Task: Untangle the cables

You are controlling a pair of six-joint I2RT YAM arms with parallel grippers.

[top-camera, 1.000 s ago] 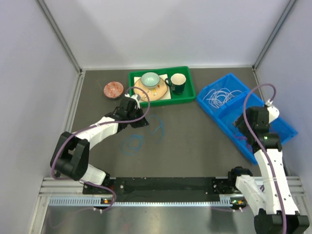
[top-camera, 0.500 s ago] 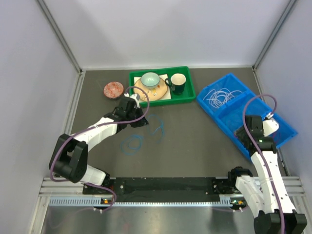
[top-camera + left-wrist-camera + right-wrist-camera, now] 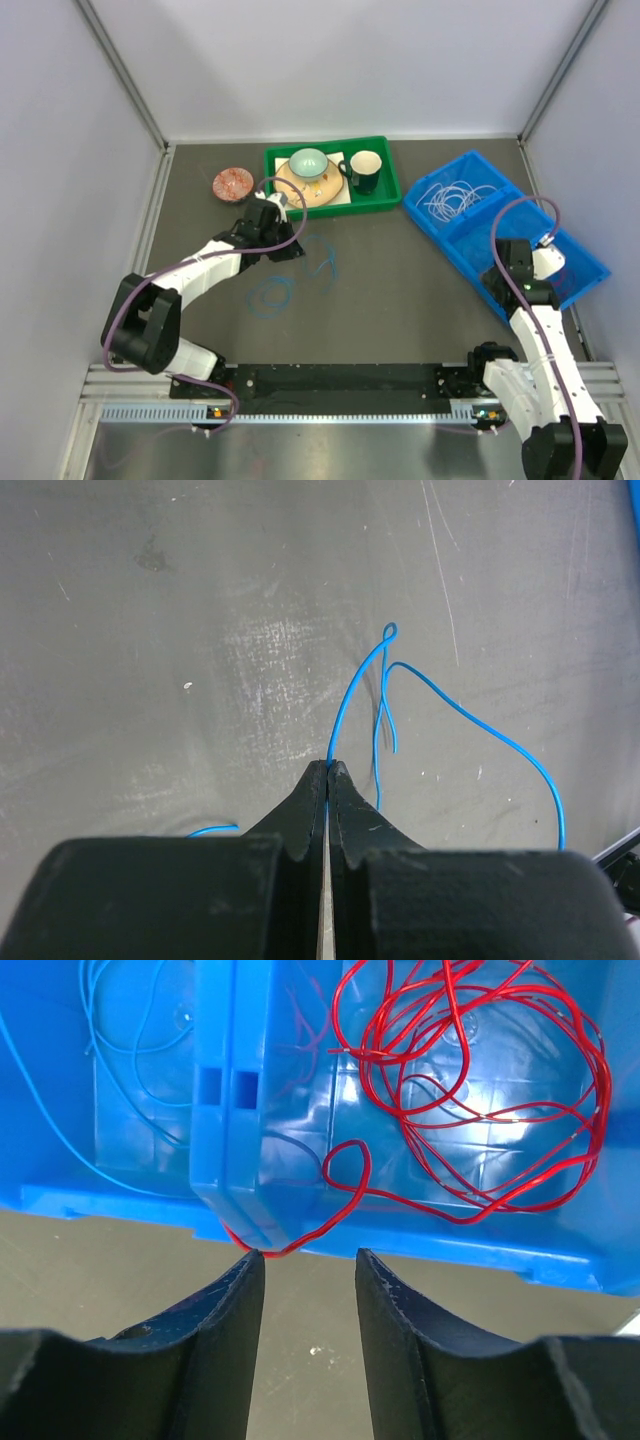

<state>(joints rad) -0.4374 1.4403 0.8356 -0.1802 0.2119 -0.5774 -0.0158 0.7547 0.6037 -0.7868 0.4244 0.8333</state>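
Right pincer (image 3: 305, 1255) lowered to blue bin's rim, jaws narrowing yet empty, red cable (image 3: 480, 1080) still mostly inside; left pincer (image 3: 328, 770) clenched on blue cable (image 3: 350, 695).

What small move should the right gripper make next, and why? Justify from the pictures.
Probably close the right gripper on the red cable: one strand hangs over the blue bin's rim between its open jaws, while the left gripper is shut on the blue cable.
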